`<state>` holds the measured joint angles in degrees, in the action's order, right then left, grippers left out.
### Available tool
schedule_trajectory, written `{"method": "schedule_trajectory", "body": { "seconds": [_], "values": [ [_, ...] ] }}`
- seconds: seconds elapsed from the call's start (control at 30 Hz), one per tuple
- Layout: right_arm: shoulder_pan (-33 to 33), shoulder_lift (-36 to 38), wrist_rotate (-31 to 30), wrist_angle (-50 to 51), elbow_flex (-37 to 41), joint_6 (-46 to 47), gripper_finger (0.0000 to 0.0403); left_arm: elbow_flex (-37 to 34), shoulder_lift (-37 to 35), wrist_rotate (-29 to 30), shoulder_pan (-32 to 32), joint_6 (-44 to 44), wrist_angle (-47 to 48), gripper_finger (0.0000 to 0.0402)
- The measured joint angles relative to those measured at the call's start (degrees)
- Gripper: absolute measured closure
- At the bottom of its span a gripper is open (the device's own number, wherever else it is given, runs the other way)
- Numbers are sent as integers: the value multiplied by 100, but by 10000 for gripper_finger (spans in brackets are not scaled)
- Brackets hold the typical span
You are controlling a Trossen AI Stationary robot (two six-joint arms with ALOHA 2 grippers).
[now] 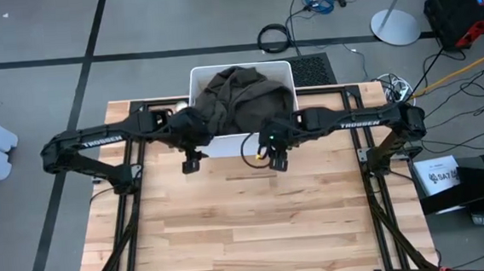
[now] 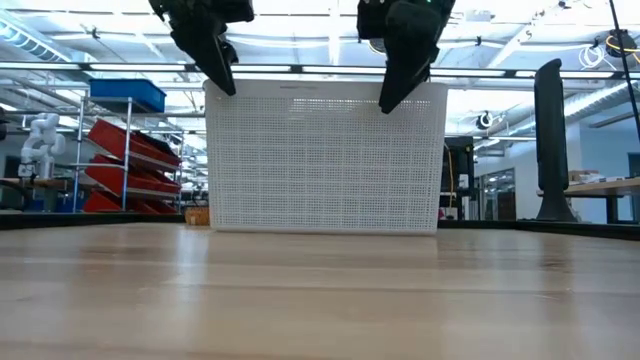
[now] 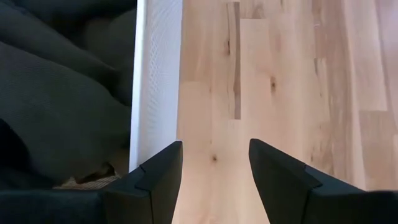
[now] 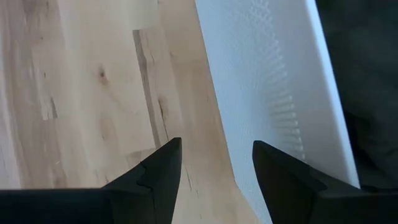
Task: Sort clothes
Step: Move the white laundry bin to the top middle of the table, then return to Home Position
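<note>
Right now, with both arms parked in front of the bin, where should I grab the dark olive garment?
Probably from straight above, at the raised folds of the dark olive garment. It is heaped inside the white bin and its walls block a side approach. Either gripper could go: left, right, fingers open.

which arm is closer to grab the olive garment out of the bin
Right, narrowly. The right hand hangs open beside the bin where the olive garment is heaped behind the front wall; the left hand sits near the bin's front left corner.
</note>
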<state>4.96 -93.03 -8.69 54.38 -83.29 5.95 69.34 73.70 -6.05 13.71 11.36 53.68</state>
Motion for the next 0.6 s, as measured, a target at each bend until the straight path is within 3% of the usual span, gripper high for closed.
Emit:
{"method": "schedule_trajectory", "body": {
  "seconds": [0.27, 0.6],
  "values": [
    [175, 13, 343, -18, -10, -66, 218, 7, -38, -671, 289, 103, -48, 205],
    [-388, 236, 714, 538, -452, 345, 218, 7, -710, -849, -30, -184, -454, 205]
  ]
}}
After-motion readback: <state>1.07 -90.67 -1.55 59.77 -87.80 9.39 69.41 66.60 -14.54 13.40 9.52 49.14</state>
